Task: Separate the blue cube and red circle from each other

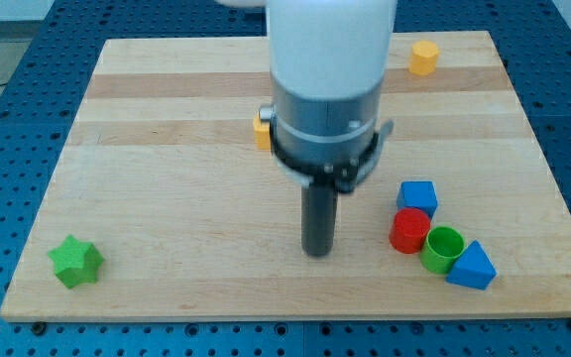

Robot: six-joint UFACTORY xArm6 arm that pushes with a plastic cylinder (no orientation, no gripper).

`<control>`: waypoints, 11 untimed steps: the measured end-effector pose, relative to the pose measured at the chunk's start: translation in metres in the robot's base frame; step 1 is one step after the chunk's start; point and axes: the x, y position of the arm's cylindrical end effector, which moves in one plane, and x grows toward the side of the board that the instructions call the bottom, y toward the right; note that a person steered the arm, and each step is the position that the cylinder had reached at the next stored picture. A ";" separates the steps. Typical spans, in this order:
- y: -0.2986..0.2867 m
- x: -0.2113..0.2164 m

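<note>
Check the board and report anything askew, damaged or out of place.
Nothing stands out. The blue cube and red circle touch in a cluster with the green cylinder and blue triangular block; my tip sits to their left.

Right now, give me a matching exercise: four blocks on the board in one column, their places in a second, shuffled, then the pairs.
Blocks:
1. green star
2. yellow hexagon block
3. blue cube
4. green cylinder

Places:
A. the view's top right
B. between the red circle and the blue triangular block
C. the view's bottom left
D. directly above the red circle, touching it

Pairs: 1-C, 2-A, 3-D, 4-B

My tip sits left of the red circle.
</note>
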 end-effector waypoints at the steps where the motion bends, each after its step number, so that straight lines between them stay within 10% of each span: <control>1: 0.028 0.042; 4: 0.214 0.012; 6: 0.148 -0.040; 9: 0.254 0.016; 11: 0.154 -0.017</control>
